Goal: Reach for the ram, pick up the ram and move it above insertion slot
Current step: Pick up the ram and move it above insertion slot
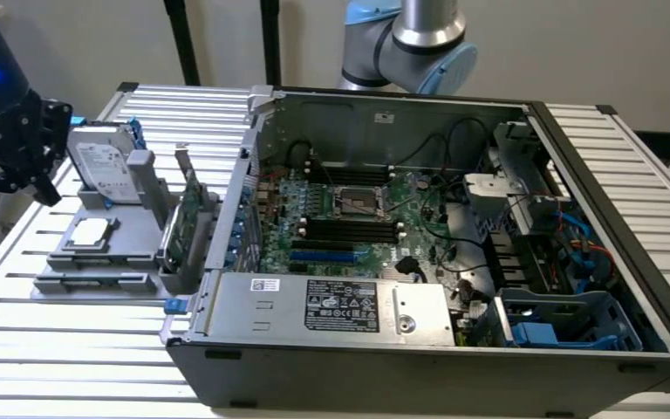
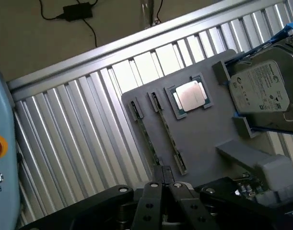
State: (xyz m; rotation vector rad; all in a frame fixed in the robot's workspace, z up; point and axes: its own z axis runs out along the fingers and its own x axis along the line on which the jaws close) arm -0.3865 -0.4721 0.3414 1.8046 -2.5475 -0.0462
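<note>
Gripper (image 2: 163, 187) clenched, empty, near grey tray (image 2: 204, 139); if lowered shut, may strike tray or hard drive (image 2: 266, 86), not straddle ram

pale wall (image 1: 597, 44) behind; slatted metal table (image 1: 67, 349); brown floor (image 2: 31, 48), black power brick (image 2: 78, 10) on it

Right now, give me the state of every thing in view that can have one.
End effector: shut, holding nothing, near the grey fixture.
Computer case: open, side panel off.
Hard drive: propped upright in its holder.
Processor: lying flat in its recess.
Expansion card: upright in the fixture.
Ram: seated in the fixture's narrow slots.
</note>
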